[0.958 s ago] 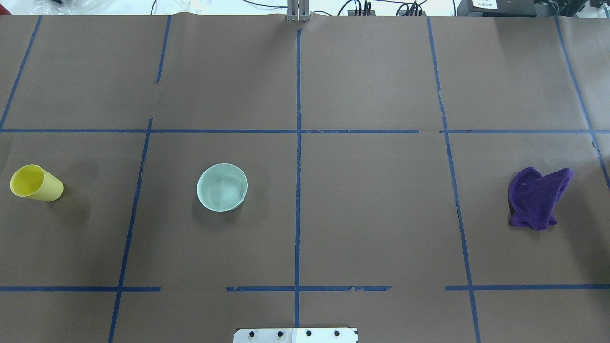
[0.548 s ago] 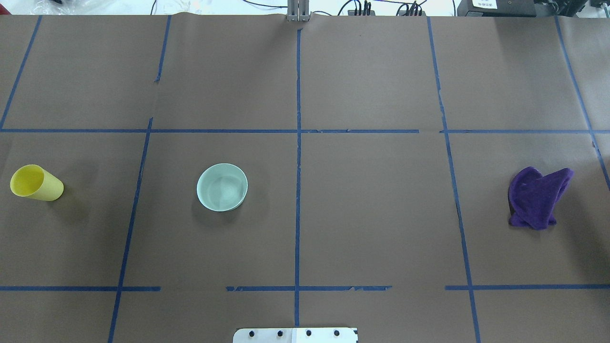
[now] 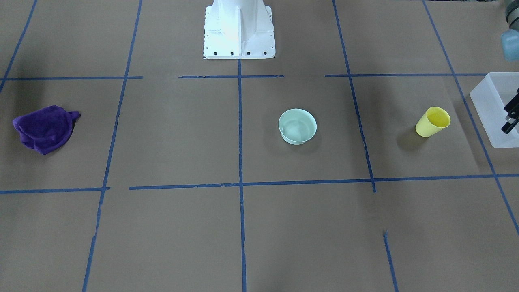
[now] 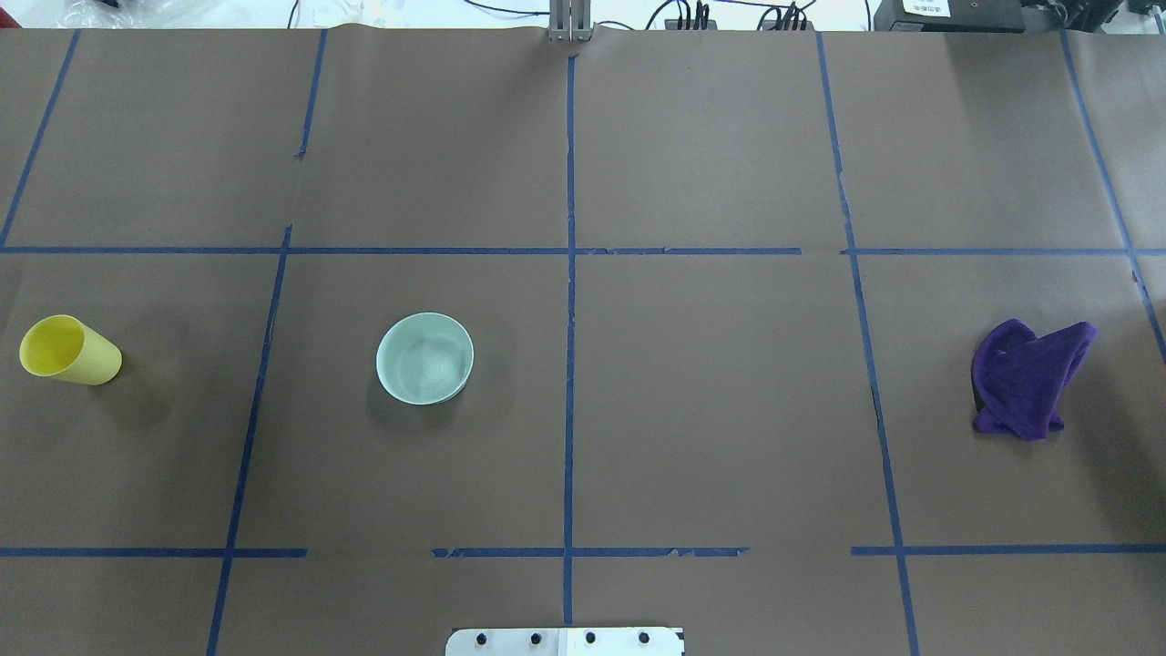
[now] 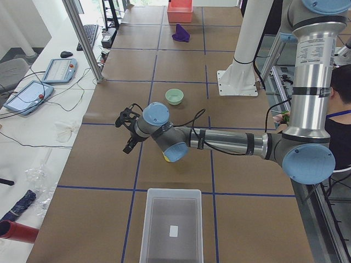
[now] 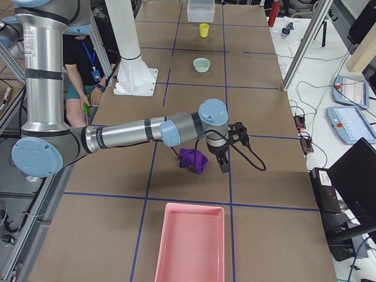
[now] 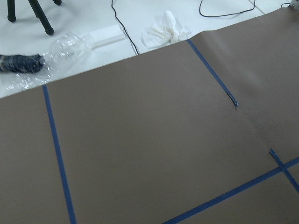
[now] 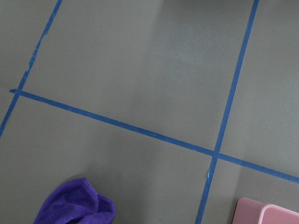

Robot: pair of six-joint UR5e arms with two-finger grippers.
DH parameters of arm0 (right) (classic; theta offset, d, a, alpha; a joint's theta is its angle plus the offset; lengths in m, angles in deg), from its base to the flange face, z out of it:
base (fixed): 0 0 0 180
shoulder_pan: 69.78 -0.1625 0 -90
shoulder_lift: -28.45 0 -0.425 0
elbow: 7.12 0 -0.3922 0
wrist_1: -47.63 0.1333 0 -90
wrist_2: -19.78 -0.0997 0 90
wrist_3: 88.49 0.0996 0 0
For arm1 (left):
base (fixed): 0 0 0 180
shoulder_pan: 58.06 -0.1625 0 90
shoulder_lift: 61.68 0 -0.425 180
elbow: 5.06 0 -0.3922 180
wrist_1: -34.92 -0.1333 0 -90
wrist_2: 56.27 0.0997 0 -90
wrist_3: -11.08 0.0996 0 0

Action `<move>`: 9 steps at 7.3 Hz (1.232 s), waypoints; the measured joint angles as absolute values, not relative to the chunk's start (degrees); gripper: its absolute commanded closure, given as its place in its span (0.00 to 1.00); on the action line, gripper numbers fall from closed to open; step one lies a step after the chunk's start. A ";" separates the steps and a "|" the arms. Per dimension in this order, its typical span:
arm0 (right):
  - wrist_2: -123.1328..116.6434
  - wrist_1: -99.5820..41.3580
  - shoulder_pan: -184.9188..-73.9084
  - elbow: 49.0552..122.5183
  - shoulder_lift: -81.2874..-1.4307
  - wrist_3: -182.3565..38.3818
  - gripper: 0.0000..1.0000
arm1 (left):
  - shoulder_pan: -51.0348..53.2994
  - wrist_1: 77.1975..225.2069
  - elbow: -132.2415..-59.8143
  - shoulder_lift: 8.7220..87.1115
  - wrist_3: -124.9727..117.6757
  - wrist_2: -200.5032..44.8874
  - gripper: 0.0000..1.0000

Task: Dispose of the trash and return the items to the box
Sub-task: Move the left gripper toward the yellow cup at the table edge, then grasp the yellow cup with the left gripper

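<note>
The yellow cup (image 4: 68,350) stands at the table's left end and also shows in the front view (image 3: 433,121). The mint-green bowl (image 4: 424,358) sits upright, left of centre. The frosted box (image 3: 496,107) lies beyond the cup at the front view's right edge and shows only partly in the left view (image 5: 171,224). My left gripper (image 5: 127,134) hovers above the table between cup and box; only a black part shows in the front view (image 3: 511,117). My right gripper (image 6: 229,153) hovers beside the purple cloth (image 6: 194,160). Both are open.
The purple cloth (image 4: 1029,378) lies crumpled at the table's right end. A pink tray (image 6: 191,241) lies beyond it at that end. The white robot base (image 3: 238,30) stands at the near middle edge. A person stands behind the robot.
</note>
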State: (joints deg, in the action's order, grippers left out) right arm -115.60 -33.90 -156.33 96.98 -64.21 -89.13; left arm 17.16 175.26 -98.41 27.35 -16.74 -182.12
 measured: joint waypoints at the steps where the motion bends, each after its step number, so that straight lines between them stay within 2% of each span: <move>1: -115.59 -33.40 -156.12 96.46 -64.21 -89.12 0.00 | 12.46 178.56 -98.90 24.74 -22.97 -177.61 0.13; 2: -115.63 -33.13 -156.05 96.21 -64.29 -89.11 0.00 | 9.60 182.63 -99.07 21.45 -26.90 -175.59 0.34; 3: -115.67 -33.02 -156.03 96.11 -64.40 -89.11 0.00 | 7.52 185.70 -99.07 18.53 -30.49 -174.74 0.39; 7: -115.75 -32.96 -156.00 96.07 -64.68 -89.16 0.00 | 0.99 187.82 -98.81 14.88 -36.81 -173.53 0.42; 8: -115.73 -32.96 -156.00 96.04 -64.75 -89.18 0.00 | -0.22 187.84 -98.78 14.83 -36.93 -173.19 0.78; 9: -115.69 -32.96 -156.00 95.95 -64.81 -89.19 0.00 | -1.36 187.85 -98.76 14.81 -36.97 -172.85 1.00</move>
